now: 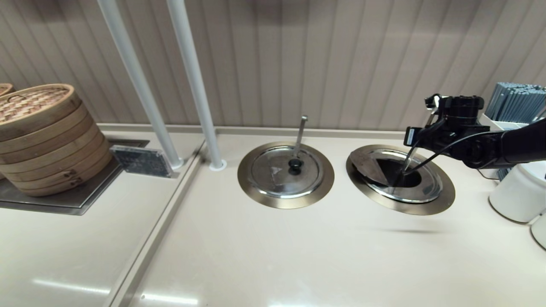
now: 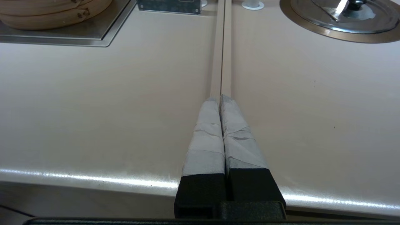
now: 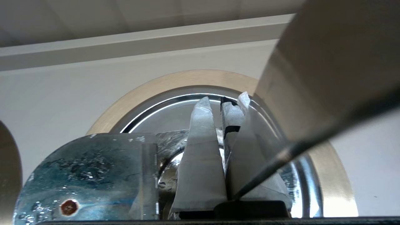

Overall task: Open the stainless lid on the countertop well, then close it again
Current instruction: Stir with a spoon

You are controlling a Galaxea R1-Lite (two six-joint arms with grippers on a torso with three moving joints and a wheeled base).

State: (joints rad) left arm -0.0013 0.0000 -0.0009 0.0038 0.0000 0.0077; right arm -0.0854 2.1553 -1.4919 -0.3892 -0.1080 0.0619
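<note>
The countertop well [image 1: 443, 194] with the bronze ring and the slanted ladle handle [image 1: 408, 158] stands open, showing a dark hole. The stainless lid's hinged flap [image 1: 367, 165] is swung over to the well's left side. In the right wrist view the stainless lid [image 3: 87, 175] shows its wet underside and a rust-coloured rivet; its knob is hidden. My right gripper [image 1: 413, 137] hovers above the well [image 3: 175, 79] beside the ladle handle [image 3: 328, 62]. Its fingers [image 3: 203, 150] are shut with nothing between them. My left gripper [image 2: 220, 98] is shut and parked over the counter's front edge.
The twin well [image 1: 286, 175] with a closed lid, black knob [image 1: 294, 163] and nearly vertical ladle stands to the left. Two white poles [image 1: 194, 81], stacked bamboo steamers [image 1: 47, 136] and a small sign [image 1: 143, 161] sit further left. White jars [image 1: 518, 192] and a chopstick holder [image 1: 516, 102] crowd the right.
</note>
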